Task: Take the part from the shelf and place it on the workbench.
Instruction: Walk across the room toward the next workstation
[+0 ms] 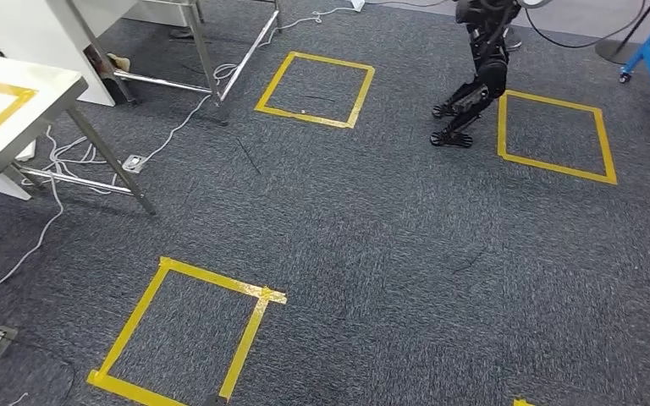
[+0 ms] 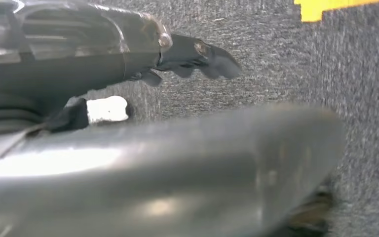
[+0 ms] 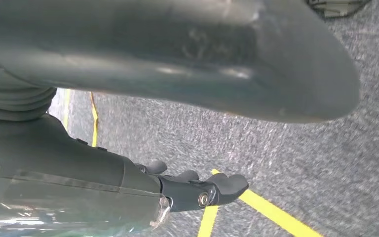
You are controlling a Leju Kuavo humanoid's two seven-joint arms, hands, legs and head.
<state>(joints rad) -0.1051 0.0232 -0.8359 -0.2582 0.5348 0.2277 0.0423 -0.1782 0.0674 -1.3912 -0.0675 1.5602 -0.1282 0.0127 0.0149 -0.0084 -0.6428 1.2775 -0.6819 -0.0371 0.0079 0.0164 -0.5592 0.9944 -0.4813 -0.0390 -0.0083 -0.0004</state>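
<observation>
Ahead, you face another robot (image 1: 476, 76) on grey carpet (image 1: 372, 237), table (image 1: 8, 110) at left; both hands' fingers (image 2: 202, 57) (image 3: 212, 190) hang apart, empty.

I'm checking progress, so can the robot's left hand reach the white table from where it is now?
Probably not. The left hand hangs low over the grey carpet, holding nothing, while the white table stands off to the left across open floor. Nothing blocks the way, but the robot would likely have to walk closer.
</observation>
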